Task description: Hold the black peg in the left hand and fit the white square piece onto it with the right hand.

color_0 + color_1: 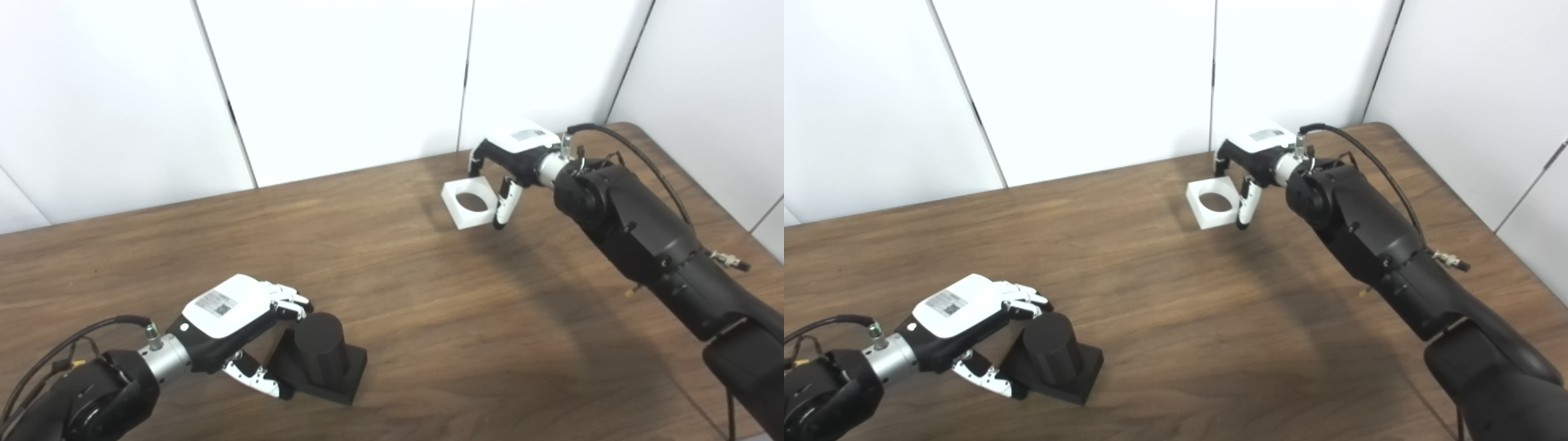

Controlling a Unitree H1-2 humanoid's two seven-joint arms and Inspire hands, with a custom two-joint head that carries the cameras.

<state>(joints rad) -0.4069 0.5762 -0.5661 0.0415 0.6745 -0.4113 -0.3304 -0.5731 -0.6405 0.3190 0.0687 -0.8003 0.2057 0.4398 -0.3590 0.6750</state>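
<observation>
While both views match, you see your left hand (236, 331) cupped half-open against the black peg (321, 361) lower left, right hand (1252, 165) pinching the white square piece (1213, 203) upper right.

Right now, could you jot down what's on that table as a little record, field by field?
surface: brown wooden table
black peg: upright cylinder on a square base, standing on the table near its front left
left hand: around the peg, fingers at its top, thumb low by the base; a firm grip cannot be confirmed
white square piece: block with a round hole, at the back, just right of centre
right hand: fingers bracket the piece; whether it is lifted is unclear
fit: not yet done, the two parts are far apart
</observation>
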